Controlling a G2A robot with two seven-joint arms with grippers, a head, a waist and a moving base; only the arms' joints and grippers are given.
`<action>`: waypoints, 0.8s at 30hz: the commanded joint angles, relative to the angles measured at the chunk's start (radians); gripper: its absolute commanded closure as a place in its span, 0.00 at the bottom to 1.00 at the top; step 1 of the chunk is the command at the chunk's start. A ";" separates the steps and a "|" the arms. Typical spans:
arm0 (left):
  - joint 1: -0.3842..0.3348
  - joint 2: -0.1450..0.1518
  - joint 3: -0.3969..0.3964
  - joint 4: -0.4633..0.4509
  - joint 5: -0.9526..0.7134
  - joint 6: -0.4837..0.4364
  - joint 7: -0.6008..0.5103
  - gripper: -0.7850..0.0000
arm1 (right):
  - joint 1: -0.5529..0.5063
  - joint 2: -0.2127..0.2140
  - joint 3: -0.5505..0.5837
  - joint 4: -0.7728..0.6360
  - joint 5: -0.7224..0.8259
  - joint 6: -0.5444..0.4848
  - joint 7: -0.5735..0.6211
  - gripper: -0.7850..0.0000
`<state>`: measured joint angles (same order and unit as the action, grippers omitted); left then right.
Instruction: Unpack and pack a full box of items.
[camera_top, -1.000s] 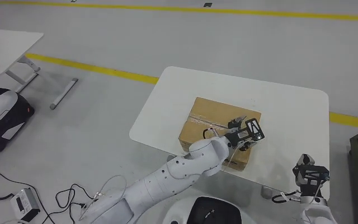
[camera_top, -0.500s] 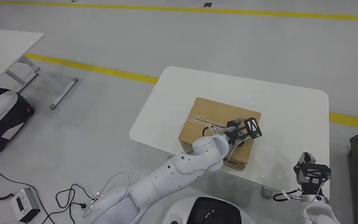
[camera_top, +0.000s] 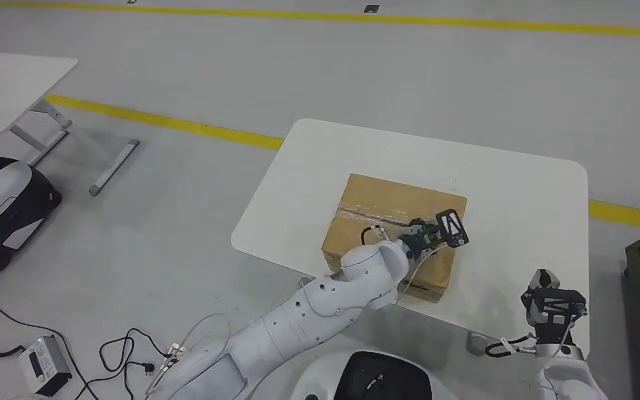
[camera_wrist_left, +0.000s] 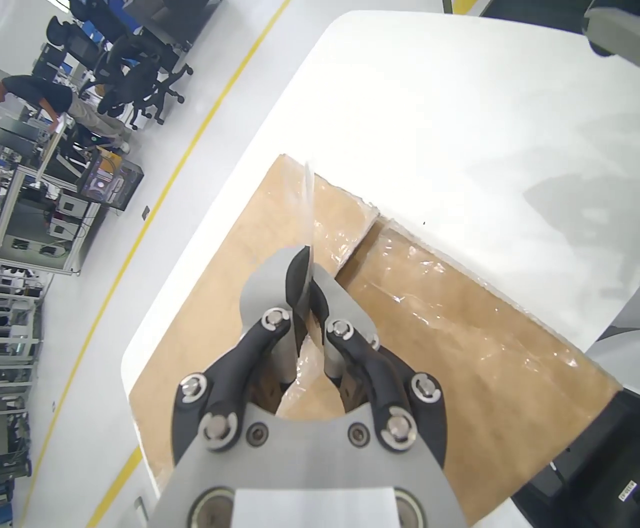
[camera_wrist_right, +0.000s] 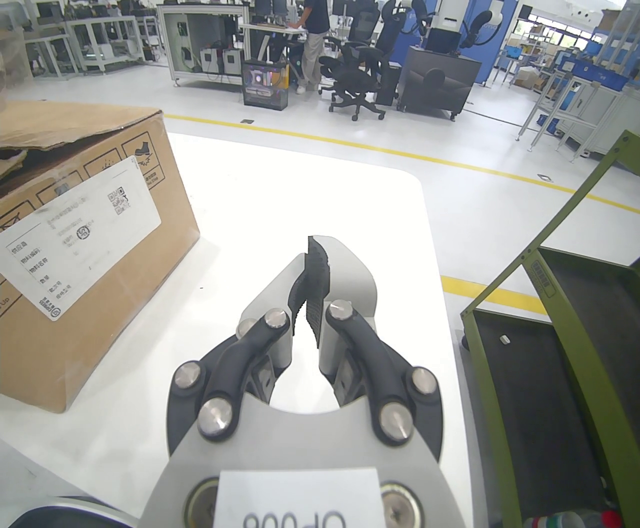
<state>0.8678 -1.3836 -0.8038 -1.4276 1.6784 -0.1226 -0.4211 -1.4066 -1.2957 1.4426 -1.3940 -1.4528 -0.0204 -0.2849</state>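
Left pincer (camera_wrist_left: 307, 274) shifted slightly, pinching glossy clear tape (camera_wrist_left: 308, 210), brown cardboard box (camera_wrist_left: 225, 280).

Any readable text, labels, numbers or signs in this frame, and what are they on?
White label on the side of the cardboard box: small print and a square code, too small to read.
Handling symbols printed above it: pictures, no legible words.
Tag behind the right hand: upside-down characters cut off at the edge, unreadable.
Sticker on the green cart: too small to read.
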 joint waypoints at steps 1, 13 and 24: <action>0.015 0.006 -0.029 -0.032 -0.001 -0.001 0.014 1.00 | 0.005 -0.001 -0.006 -0.003 -0.001 -0.004 0.002 1.00; 0.117 0.063 -0.313 -0.209 0.053 -0.047 0.054 1.00 | 0.036 -0.006 -0.047 -0.019 -0.013 -0.033 0.013 1.00; 0.164 0.104 -0.569 -0.292 0.109 -0.094 0.074 1.00 | 0.051 -0.009 -0.078 -0.032 -0.032 -0.043 0.024 1.00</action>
<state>1.0270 -1.2820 -1.3542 -1.7148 1.7829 -0.2115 -0.3487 -1.3560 -1.3045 1.3663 -1.4255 -1.4862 -0.0616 -0.2616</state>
